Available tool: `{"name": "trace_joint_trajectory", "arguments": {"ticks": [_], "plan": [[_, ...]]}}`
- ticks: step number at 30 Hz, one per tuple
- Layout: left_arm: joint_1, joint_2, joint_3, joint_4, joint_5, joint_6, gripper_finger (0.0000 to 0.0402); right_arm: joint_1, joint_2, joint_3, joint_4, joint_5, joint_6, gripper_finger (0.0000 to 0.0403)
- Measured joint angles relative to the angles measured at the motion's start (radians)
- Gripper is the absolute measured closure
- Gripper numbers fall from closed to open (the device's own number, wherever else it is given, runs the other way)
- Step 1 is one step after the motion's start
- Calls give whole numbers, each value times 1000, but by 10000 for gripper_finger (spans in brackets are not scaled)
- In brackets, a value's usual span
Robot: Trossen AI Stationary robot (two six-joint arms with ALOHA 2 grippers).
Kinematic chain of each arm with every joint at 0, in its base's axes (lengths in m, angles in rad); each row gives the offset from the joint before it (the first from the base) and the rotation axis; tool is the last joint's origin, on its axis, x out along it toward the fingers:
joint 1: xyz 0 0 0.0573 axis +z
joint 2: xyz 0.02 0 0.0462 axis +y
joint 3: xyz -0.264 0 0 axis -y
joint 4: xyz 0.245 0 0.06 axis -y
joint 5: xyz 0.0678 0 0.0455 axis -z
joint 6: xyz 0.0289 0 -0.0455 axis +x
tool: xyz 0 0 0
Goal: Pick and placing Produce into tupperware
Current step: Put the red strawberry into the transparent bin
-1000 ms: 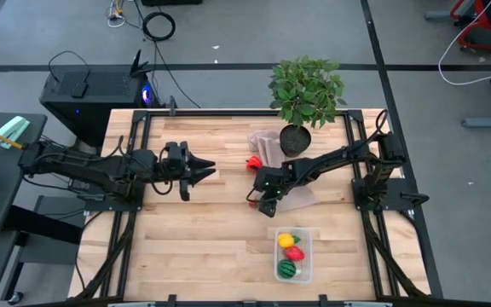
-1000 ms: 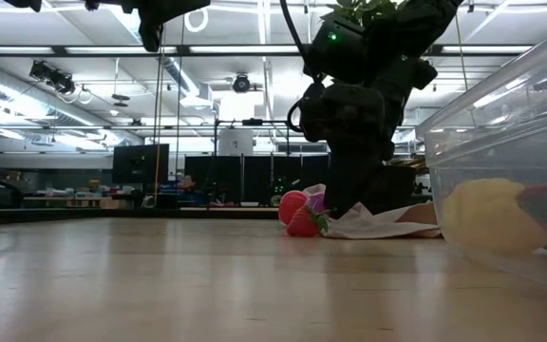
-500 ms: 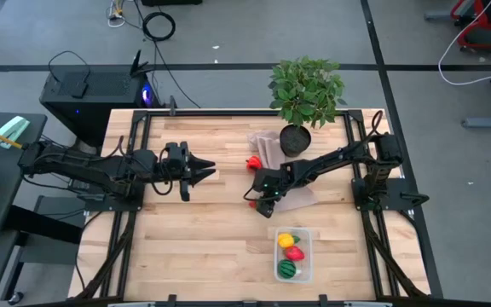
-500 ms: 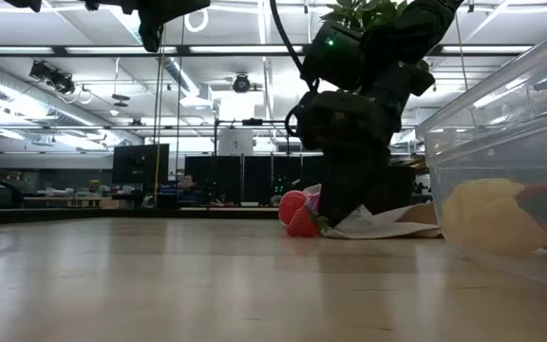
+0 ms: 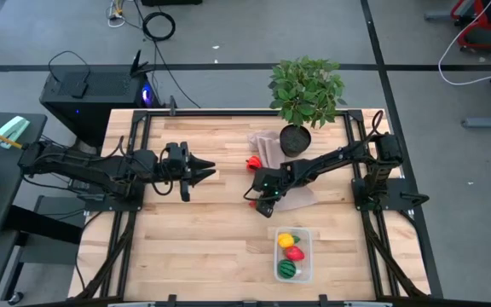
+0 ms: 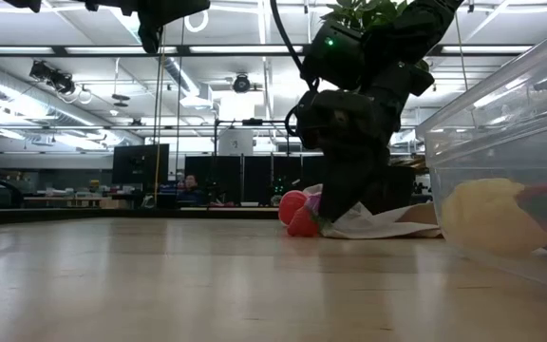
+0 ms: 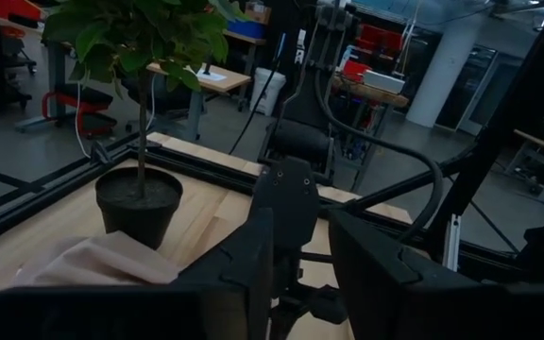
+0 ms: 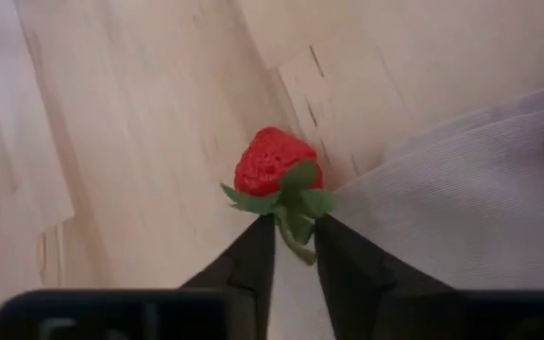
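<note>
Strawberry (image 8: 274,161), bumpy red plastic, apparently pinched by its green leaves in the right gripper's (image 8: 293,247) narrow fingers.

A wooden table (image 5: 194,230) carries tupperware (image 5: 294,254), cloth (image 5: 271,147), potted plant (image 5: 305,94), strawberry (image 8: 270,161).

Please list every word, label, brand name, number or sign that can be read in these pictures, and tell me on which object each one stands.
None can be read in any view.
The container, toy strawberry, cloth and plant pot carry no lettering.
Items in the room behind are too small or blurred to show any.
</note>
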State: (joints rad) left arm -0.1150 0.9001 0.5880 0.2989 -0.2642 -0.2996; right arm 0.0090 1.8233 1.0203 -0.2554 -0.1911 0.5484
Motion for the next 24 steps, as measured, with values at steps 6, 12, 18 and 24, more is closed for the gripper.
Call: {"name": "trace_joint_trajectory", "arguments": {"ticks": [6,12,18,24], "plan": [[0,0,0,-3,0,5,287,0,0,0,-1,-30,5,393],[0,0,0,-6,0,23,293,2,-7,0,-7,-38,45,397],[1,0,0,-7,-1,23,294,3,-52,19,-48,-22,67,399],[1,0,0,-6,-1,23,294,8,-102,185,-259,-12,-41,401]]}}
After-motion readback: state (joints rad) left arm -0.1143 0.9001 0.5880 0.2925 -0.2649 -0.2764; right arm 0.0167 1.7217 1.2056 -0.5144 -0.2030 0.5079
